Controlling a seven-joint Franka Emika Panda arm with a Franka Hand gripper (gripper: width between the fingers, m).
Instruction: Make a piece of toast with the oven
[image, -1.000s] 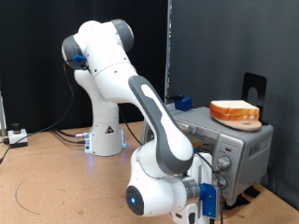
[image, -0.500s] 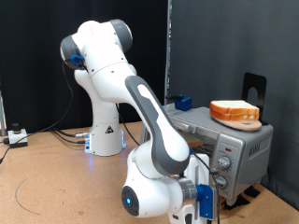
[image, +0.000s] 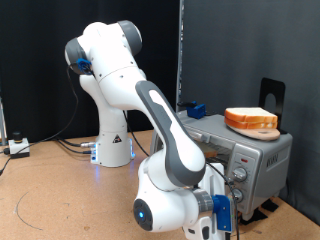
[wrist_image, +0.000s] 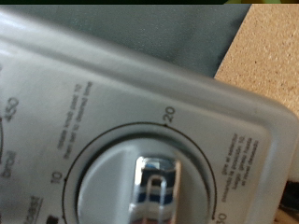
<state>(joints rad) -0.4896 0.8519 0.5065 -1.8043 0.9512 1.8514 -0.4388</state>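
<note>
The arm (image: 150, 120) is glossy white with rounded, bulging links and dark grey bands at the joints. Its white base column (image: 113, 140) bears a small dark triangular mark. A round blue light (image: 141, 210) glows on the lowest link, and a blue part (image: 222, 215) sits by the wrist. Another blue piece (image: 84, 66) shows at the shoulder.

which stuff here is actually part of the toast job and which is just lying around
Part of the job:
- oven, silver, at the exterior view's right
- timer knob, filling the wrist view
- bread slices on top of the oven
- gripper, low in front of the oven's knobs

Just lying about:
- small blue block behind the oven
- cables on the table
</note>
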